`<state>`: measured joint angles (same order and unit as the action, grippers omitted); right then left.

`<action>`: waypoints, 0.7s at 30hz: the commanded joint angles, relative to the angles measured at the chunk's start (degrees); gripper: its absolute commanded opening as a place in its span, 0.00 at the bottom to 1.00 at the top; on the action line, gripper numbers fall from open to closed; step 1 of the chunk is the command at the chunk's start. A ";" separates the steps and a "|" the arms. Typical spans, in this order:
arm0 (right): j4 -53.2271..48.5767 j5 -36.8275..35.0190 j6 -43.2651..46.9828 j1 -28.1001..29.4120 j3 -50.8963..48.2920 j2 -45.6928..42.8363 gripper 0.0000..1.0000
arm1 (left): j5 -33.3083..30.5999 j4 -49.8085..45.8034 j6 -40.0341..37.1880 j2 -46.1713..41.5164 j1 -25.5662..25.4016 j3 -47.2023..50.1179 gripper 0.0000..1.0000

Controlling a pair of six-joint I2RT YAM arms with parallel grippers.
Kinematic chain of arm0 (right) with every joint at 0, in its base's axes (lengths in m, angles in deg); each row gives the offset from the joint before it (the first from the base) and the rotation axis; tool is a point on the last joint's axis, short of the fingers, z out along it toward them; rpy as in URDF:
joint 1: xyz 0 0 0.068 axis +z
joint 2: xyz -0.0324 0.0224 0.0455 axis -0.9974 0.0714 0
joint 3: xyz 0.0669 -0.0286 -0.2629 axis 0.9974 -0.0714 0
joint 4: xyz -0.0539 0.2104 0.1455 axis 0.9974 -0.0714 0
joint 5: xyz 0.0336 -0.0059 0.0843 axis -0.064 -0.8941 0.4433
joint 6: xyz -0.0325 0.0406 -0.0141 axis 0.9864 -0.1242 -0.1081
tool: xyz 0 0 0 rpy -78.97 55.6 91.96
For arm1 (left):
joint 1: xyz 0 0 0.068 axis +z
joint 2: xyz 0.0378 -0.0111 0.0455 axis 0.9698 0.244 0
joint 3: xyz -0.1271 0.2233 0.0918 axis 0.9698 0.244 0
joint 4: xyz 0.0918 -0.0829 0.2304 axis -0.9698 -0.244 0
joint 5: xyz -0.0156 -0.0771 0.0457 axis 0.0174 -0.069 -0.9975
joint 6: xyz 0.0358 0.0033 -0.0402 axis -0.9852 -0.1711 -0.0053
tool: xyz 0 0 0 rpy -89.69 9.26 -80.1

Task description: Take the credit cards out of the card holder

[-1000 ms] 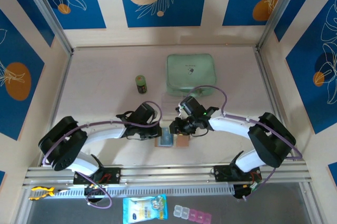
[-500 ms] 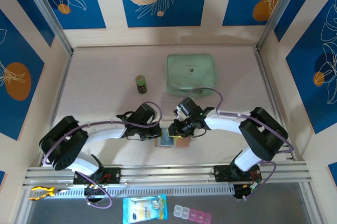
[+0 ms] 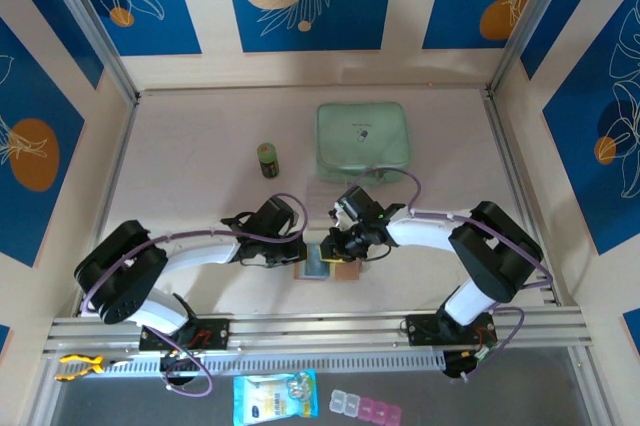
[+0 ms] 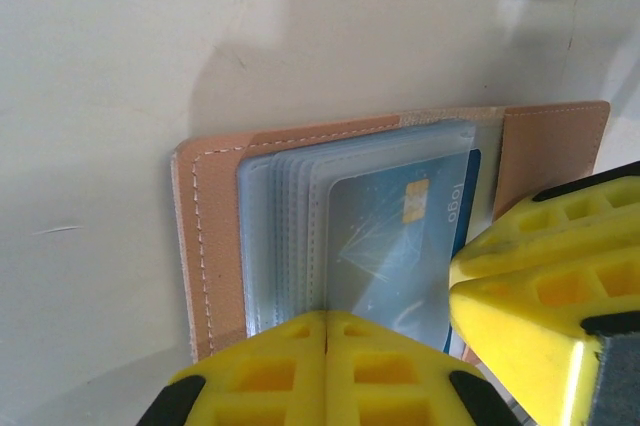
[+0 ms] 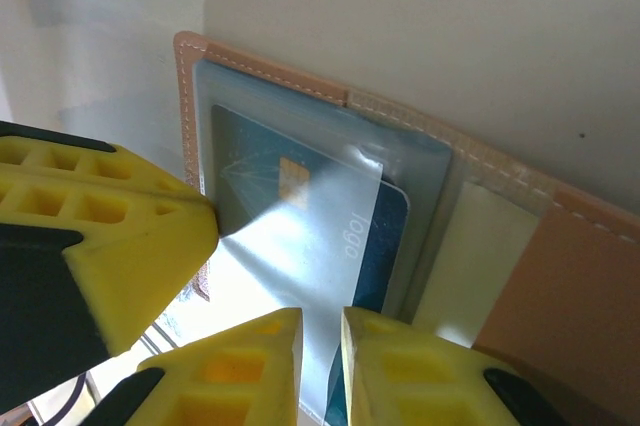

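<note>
Pale tabletop (image 3: 200, 206), with the card holder (image 3: 347, 272) lying open between both arms. The left gripper (image 4: 325, 366), closed tight, bears on its edge. The right gripper (image 5: 320, 346) is a narrow slit at the blue credit card (image 5: 300, 206); I cannot tell if it grips. I'd pinch squarely, then draw straight along the sleeve.

Ahead of me on the pale tabletop (image 3: 200, 146) lies a mint-green rectangular zip case (image 3: 363, 142). A small dark-green jar stands upright to its left, apart from it. Behind the rail lies a blue printed packet (image 3: 275, 396).
</note>
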<state>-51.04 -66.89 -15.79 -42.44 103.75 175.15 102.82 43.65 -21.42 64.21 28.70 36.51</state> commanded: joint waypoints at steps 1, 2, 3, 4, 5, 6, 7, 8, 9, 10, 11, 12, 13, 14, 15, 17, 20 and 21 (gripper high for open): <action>-2.15 0.12 0.41 0.00 1.14 0.99 0.20 | 0.28 -0.53 0.62 1.23 -0.42 0.97 0.03; -3.26 -0.84 0.41 0.04 1.51 1.01 0.22 | 0.25 -0.53 0.58 1.23 -0.42 1.02 0.03; -4.42 -1.72 0.41 0.15 1.84 0.99 0.24 | 0.30 -0.53 0.48 1.23 -0.38 1.01 0.03; -5.39 -2.39 0.49 0.14 2.10 0.82 0.24 | 0.30 -0.63 0.51 1.31 -0.37 1.04 0.03; -5.97 -2.99 0.50 0.17 2.29 0.54 0.25 | 0.29 -0.63 0.55 1.40 -0.39 1.09 0.03; -6.41 -3.54 0.50 0.29 2.37 0.11 0.26 | 0.30 -0.68 0.49 1.40 -0.41 1.03 0.03; -6.81 -4.01 0.50 0.38 2.46 -0.35 0.26 | 0.30 -0.71 0.53 1.40 -0.39 0.93 0.03; -7.20 -4.44 0.50 0.48 2.46 -0.77 0.26 | 0.29 -0.79 0.47 1.40 -0.38 0.93 0.03; -7.69 -4.79 0.66 0.55 2.58 -1.10 0.27 | 0.23 -0.88 0.48 1.40 -0.41 0.92 0.03; -8.19 -5.09 0.75 0.56 2.76 -1.41 0.27 | 0.30 -0.87 0.44 1.36 -0.42 0.88 0.03; -8.56 -5.18 0.92 0.65 2.95 -1.61 0.27 | 0.30 -0.90 0.37 1.33 -0.38 0.83 0.03; -8.86 -5.28 1.01 0.65 3.10 -1.70 0.27 | 0.25 -0.99 0.31 1.20 -0.37 0.79 0.03; -9.26 -5.37 1.10 0.66 3.39 -1.81 0.27 | 0.20 -1.13 0.28 1.14 -0.42 0.79 0.03; -9.45 -5.41 1.18 0.66 3.47 -1.96 0.27 | 0.17 -1.24 0.24 1.13 -0.37 0.70 0.03; -9.59 -5.54 1.20 0.64 3.60 -2.05 0.27 | 0.18 -1.33 0.19 1.05 -0.39 0.57 0.03; -9.79 -5.73 1.28 0.75 3.72 -2.32 0.27 | 0.21 -1.50 0.12 1.05 -0.40 0.56 0.03; -10.50 -6.12 1.46 0.79 4.00 -2.60 0.27 | 0.14 -1.65 0.04 0.96 -0.42 0.44 0.03; -10.69 -6.33 1.46 0.79 4.16 -2.77 0.27 | 0.12 -1.76 -0.06 0.84 -0.42 0.35 0.03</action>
<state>-58.77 -72.20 -15.31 -42.01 106.46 173.73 103.08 44.26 -21.44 64.50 28.70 36.51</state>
